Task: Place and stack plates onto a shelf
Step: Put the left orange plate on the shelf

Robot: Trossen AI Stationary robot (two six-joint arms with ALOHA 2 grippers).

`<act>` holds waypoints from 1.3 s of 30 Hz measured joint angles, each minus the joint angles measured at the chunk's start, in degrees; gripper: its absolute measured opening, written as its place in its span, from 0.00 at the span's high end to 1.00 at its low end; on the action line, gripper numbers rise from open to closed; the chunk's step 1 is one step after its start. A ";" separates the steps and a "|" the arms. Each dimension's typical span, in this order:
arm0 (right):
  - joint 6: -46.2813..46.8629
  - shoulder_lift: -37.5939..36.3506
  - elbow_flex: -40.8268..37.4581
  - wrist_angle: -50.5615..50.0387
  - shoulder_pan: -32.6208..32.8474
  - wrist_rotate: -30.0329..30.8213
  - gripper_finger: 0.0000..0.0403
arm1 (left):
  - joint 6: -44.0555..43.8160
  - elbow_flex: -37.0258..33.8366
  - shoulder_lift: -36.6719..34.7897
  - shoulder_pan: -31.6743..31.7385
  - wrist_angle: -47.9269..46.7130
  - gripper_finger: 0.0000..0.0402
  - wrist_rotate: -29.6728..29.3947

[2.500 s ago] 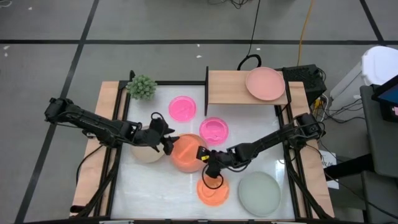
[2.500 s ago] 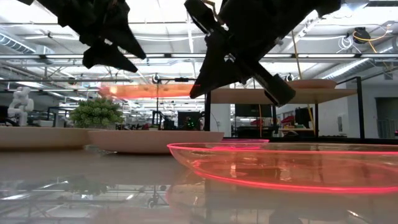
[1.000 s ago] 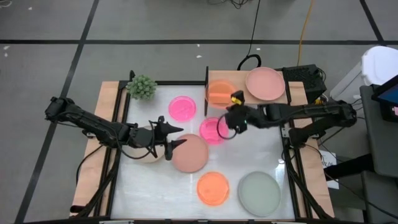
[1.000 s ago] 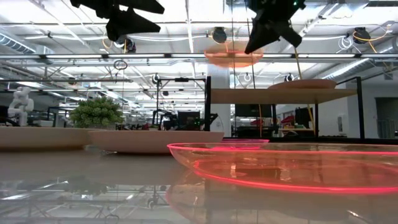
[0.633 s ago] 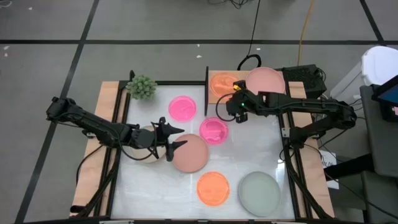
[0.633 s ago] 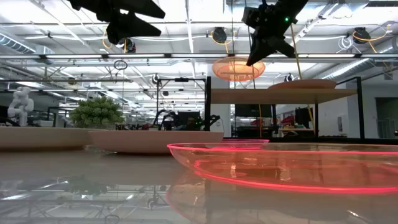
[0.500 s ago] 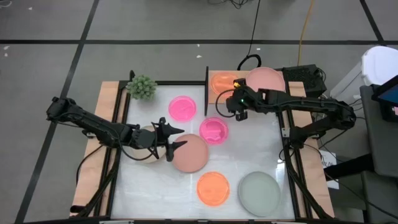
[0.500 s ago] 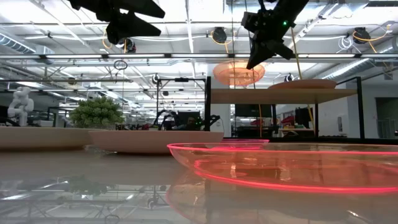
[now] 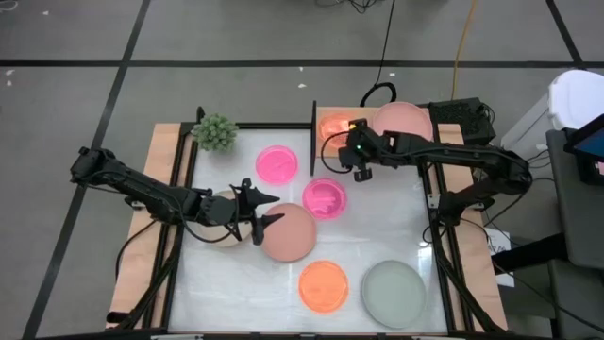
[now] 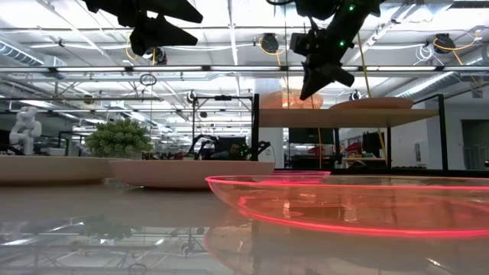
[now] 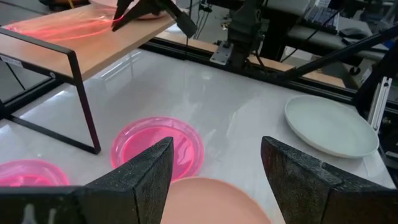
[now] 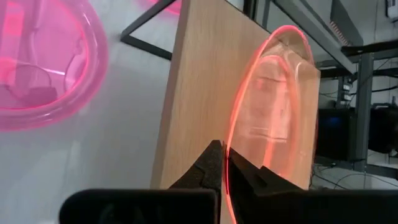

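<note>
So far only two of the eight plates have reached the shelf (image 9: 377,144): the salmon-pink plate (image 9: 404,126) lies on its right part, and an orange plate (image 9: 332,127) sits at its left end, its rim pinched by the right gripper (image 9: 351,154), whose fingers are pressed together on it. Whether that plate rests flat yet I cannot tell. Six remain on the table (image 9: 406,227), by my count: the pale grey-green plate (image 9: 394,294), the dusty-pink plate (image 9: 291,231), a beige plate (image 9: 219,236) under the left arm, the second orange plate (image 9: 323,285), and two magenta plates (image 9: 276,164). The left gripper (image 9: 260,208) hovers over the dusty-pink plate, fingers spread and empty.
</note>
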 joint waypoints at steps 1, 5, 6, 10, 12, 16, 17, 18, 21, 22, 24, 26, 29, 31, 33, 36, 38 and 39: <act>-0.02 0.15 0.00 0.09 -0.01 0.03 1.00 | -0.06 0.00 0.00 0.00 -0.02 0.38 0.02; -0.05 0.18 0.00 0.29 -0.01 0.25 1.00 | -0.23 0.00 0.00 0.00 -0.33 0.38 0.04; 0.00 0.16 -0.01 0.22 -0.01 0.27 1.00 | -0.15 0.00 0.00 0.00 -0.36 0.38 0.04; 0.24 0.16 -0.02 -0.43 -0.44 1.69 1.00 | 0.01 0.00 0.00 0.00 -0.35 0.38 0.09; 0.32 0.16 -0.02 -0.43 -0.77 1.72 1.00 | 0.01 0.00 0.00 0.00 -0.34 0.38 0.09; 0.34 0.16 -0.02 -0.43 -1.06 1.67 1.00 | 0.03 0.00 0.00 0.00 -0.34 0.38 0.20; 0.32 0.16 -0.02 -0.43 -1.10 1.61 1.00 | 0.03 0.00 0.00 0.00 -0.34 0.38 0.20; 0.34 0.16 -0.02 -0.43 -1.12 1.56 1.00 | 0.03 0.00 0.00 0.00 -0.34 0.38 0.20; 0.34 0.16 -0.02 -0.43 -1.15 1.56 0.99 | 0.12 0.00 0.00 0.00 -0.32 0.38 0.20; 0.34 0.16 -0.02 -0.43 -1.15 1.56 0.99 | 0.14 0.00 0.00 0.00 -0.34 0.38 0.20; 0.34 0.16 -0.02 -0.43 -1.15 1.52 0.98 | 0.12 0.00 0.00 0.00 -0.34 0.38 0.20; 0.34 0.16 -0.02 -0.41 -1.15 0.11 0.97 | 0.12 0.00 0.00 0.00 -0.32 0.38 0.20; 0.62 0.16 -0.02 -0.41 -1.15 -1.44 0.95 | 0.12 0.00 0.00 0.00 -0.34 0.38 0.20; 0.96 0.16 -0.02 -0.41 -1.15 -1.42 0.93 | 0.12 0.00 0.00 0.00 -0.32 0.38 0.20; 1.58 0.16 -0.02 -0.33 -1.15 -1.39 0.92 | 0.12 0.00 0.00 0.00 -0.32 0.38 0.18; 1.89 0.16 -0.02 -0.25 -1.15 -1.41 0.90 | 0.12 0.00 0.00 0.00 -0.32 0.38 0.19; 1.91 0.16 -0.02 -0.20 -0.99 -1.41 0.88 | 0.10 0.00 0.00 0.00 -0.32 0.38 0.17; 1.91 0.16 -0.02 -0.18 -0.81 -1.39 0.87 | 0.10 0.00 0.00 0.00 -0.32 0.38 0.17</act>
